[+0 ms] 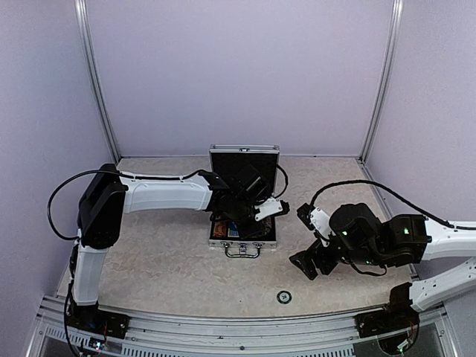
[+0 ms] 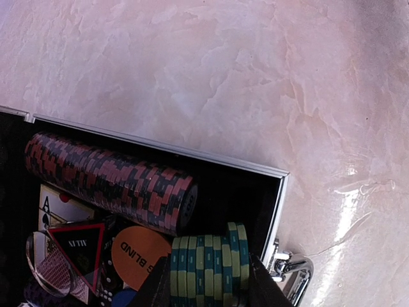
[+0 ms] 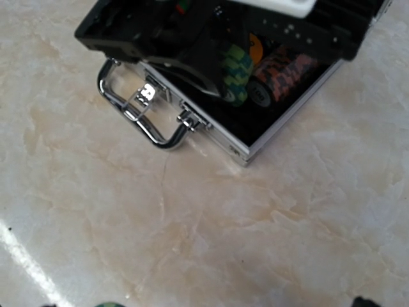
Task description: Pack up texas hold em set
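Note:
The silver case (image 1: 223, 242) lies open in the middle of the table, its lid (image 1: 244, 160) upright at the back. My left gripper (image 2: 208, 295) is down inside the case's near right corner, shut on a stack of green-and-yellow chips (image 2: 208, 265). A long red-and-black chip stack (image 2: 108, 179) lies on its side beside it. An orange "big blind" disc (image 2: 137, 252), a red-black triangle marker (image 2: 80, 246) and an ace card (image 2: 54, 204) also lie in the case. My right gripper (image 1: 301, 239) hovers open to the right of the case, holding nothing.
A small round black-and-white disc (image 1: 284, 297) lies on the table near the front edge. The case's chrome handle (image 3: 137, 115) sticks out toward the front edge. Purple walls and metal posts enclose the table on three sides.

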